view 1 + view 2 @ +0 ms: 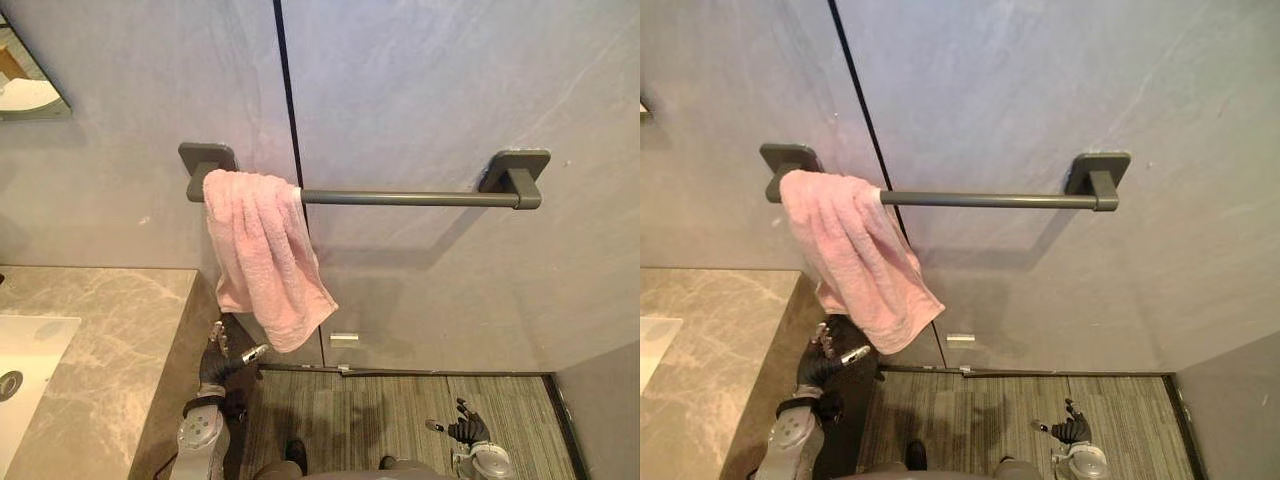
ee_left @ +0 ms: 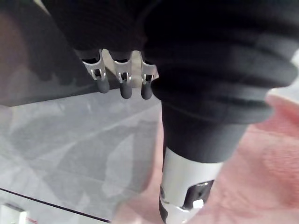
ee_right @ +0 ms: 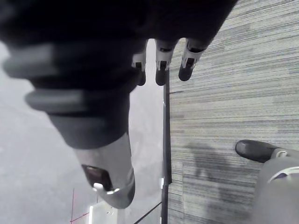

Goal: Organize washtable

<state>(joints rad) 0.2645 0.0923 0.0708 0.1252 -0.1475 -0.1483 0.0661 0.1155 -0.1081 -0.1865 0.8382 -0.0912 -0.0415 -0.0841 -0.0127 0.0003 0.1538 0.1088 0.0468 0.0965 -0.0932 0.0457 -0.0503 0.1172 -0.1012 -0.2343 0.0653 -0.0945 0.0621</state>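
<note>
The fingers (image 2: 125,87) of the left hand (image 1: 214,366) are seen loosely open, and nothing is held in them. This hand is found low and left of the middle of the frame, just under the pink towel (image 1: 262,255). The fingers (image 3: 161,74) of the right hand (image 1: 467,430) are open too and hold nothing, in the lower right.

The wall (image 1: 430,90) is close behind everything, so little room is left for reaching back. The floor (image 1: 400,405) is bare across the lower middle and right, so most free room is found there. The stone surface (image 1: 100,330) fills the lower left, and its edge is just beside the left hand; the arm could be bumped on it if swung left. The rail (image 1: 410,198) is bare from the middle to the right, so the towel could be spread along it. The towel is bunched at the rail's left end. If its low corner is tugged down, it could probably be pulled off onto the floor.
</note>
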